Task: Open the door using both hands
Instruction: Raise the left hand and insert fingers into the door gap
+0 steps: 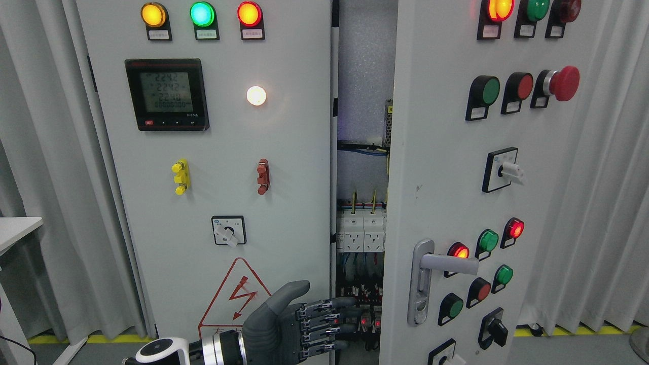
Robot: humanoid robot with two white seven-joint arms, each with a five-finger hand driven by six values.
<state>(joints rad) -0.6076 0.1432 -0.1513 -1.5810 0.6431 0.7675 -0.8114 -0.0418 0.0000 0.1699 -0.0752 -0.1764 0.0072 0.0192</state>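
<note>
A grey electrical cabinet has two doors. The left door (294,167) carries a digital meter (167,94), lamps and a rotary switch, and looks flush. The right door (446,167) stands ajar, its edge swung toward me, with a silver lever handle (448,263) low on it. Through the gap (362,101) I see white modules (361,233) and wiring. My left hand (334,319) comes in at the bottom, open, fingers stretched rightward into the gap at the right door's edge, holding nothing. The right hand is out of view.
Grey curtains (603,203) hang on both sides of the cabinet. A white table corner (17,228) juts in at the left edge. A yellow line (568,330) runs along the floor. Push buttons and switches stick out from the right door's face.
</note>
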